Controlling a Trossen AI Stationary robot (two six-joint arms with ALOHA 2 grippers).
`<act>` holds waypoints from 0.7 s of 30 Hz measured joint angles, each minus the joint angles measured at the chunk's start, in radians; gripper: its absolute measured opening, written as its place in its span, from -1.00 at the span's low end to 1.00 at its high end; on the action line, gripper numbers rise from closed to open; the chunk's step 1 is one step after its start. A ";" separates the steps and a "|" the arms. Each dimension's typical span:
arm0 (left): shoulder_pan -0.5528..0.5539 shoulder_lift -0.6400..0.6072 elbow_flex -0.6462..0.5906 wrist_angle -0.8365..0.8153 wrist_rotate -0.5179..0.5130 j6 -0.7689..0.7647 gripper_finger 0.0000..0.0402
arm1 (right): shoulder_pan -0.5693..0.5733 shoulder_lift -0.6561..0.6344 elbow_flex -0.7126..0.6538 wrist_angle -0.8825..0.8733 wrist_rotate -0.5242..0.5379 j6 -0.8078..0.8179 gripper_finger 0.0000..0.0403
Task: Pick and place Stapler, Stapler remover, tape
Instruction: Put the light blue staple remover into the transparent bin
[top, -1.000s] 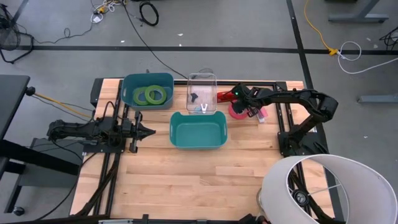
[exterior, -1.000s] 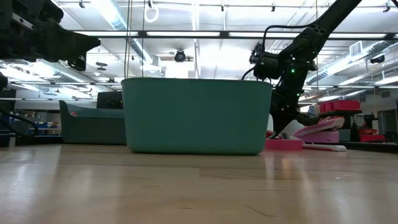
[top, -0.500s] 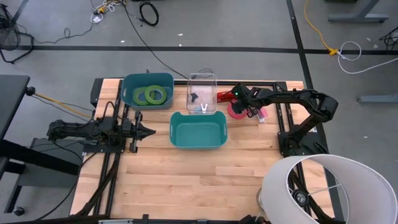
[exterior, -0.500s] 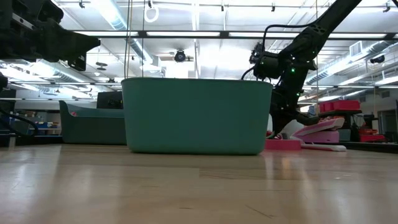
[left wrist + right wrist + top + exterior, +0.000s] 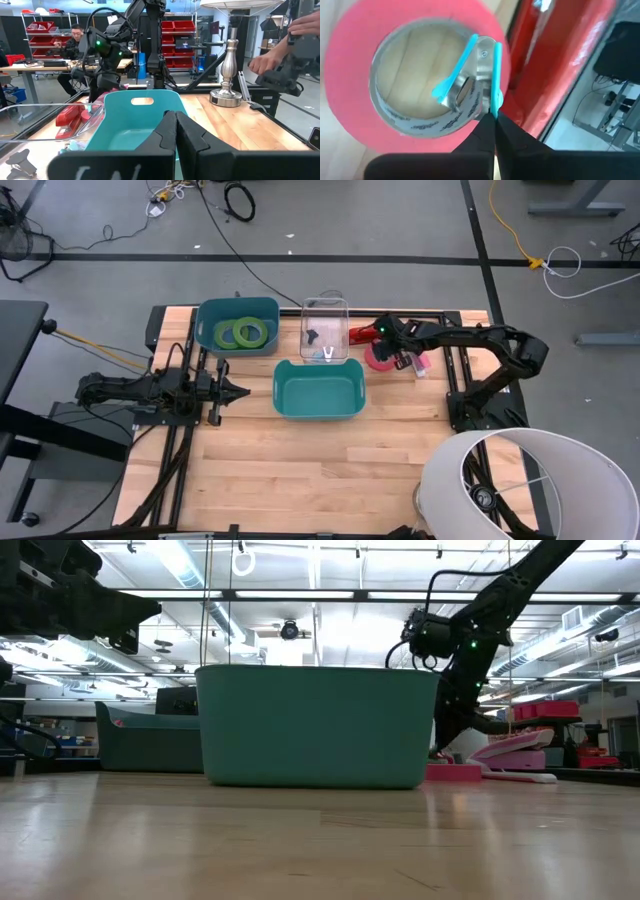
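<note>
Pinkish-red tape [image 5: 415,75] lies flat directly beneath the right gripper [image 5: 492,117], whose fingers are clenched on the stapler remover above its open centre. Probably light and stiff; grasp across the ring's wall.

floor [image 5: 400,220]: grey, cables | shelves [image 5: 42,35]: red bins | ceiling strip lights [image 5: 190,565]

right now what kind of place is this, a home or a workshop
Most likely a workshop or robotics lab: shelves of red bins, a person at a work desk, and cables trailing over a bare grey floor beside the wooden table.
</note>
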 joint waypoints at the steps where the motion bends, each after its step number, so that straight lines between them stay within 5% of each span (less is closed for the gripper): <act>1: 0.000 0.000 0.000 0.000 0.000 0.000 -0.99 | 0.000 -0.011 0.000 0.001 -0.011 0.012 -0.98; 21: 0.000 0.000 0.000 0.000 0.000 0.000 -0.99 | 0.025 -0.156 0.000 0.006 -0.017 0.229 -0.98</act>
